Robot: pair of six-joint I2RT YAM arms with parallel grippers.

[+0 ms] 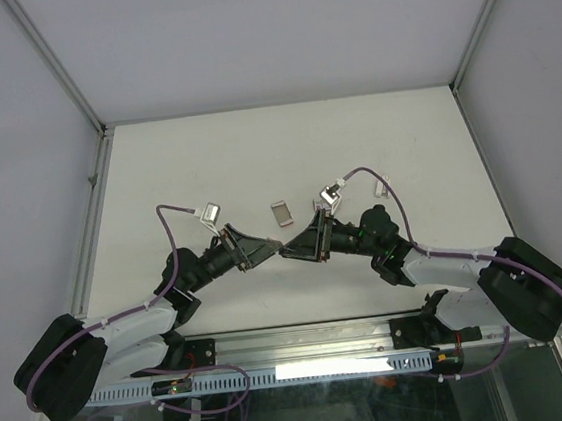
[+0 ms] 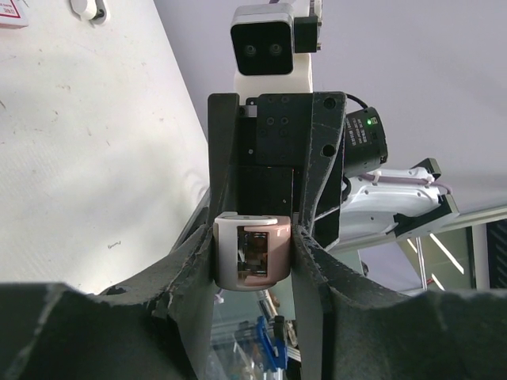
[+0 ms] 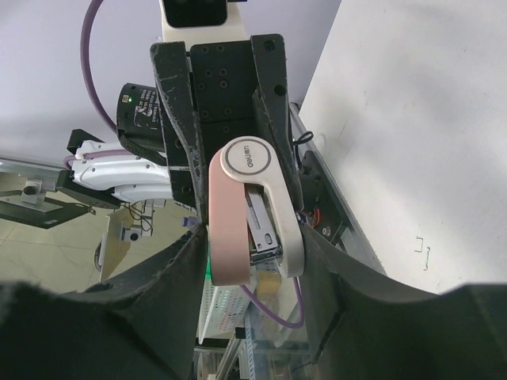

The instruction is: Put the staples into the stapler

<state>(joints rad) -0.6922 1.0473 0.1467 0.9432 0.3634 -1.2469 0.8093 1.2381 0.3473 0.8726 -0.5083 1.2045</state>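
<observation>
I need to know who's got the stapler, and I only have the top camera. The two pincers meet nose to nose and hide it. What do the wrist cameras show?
Observer: In the left wrist view the stapler sits end-on, pinched by the left pincer, a finger on each side.
Operator: And the right one?
Observer: The right pincer flanks it too. One finger appears to touch the pink half and the other the white half.
Operator: Is it open?
Observer: Partly. The halves spread from the hinge, and the metal staple channel shows between them. I can't tell whether it's loaded.
</observation>
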